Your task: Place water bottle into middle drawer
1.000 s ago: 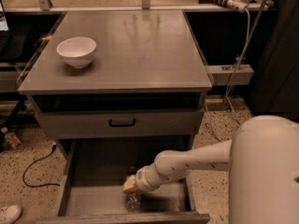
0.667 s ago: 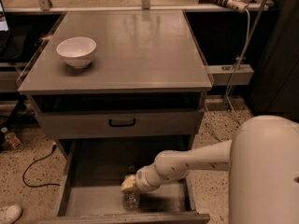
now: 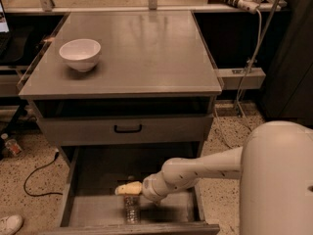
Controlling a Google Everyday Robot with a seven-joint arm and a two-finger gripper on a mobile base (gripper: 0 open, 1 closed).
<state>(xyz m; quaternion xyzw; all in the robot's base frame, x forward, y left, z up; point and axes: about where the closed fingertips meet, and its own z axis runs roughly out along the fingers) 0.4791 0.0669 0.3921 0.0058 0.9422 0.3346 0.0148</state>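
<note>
Water bottle [image 3: 131, 210] by pincer [image 3: 128, 188], middle drawer [image 3: 88, 210]

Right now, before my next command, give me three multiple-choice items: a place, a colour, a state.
1. Where is the water bottle? A in the bowl; B in the middle drawer, near its front; C on the cabinet top.
2. The bowl's colour? A white; B red; C black.
3. The middle drawer is: A shut; B taken out; C pulled open.
B: it sits on the drawer floor, right by the tool reaching in. A: a white bowl on the cabinet top. C: its grey floor shows.
</note>
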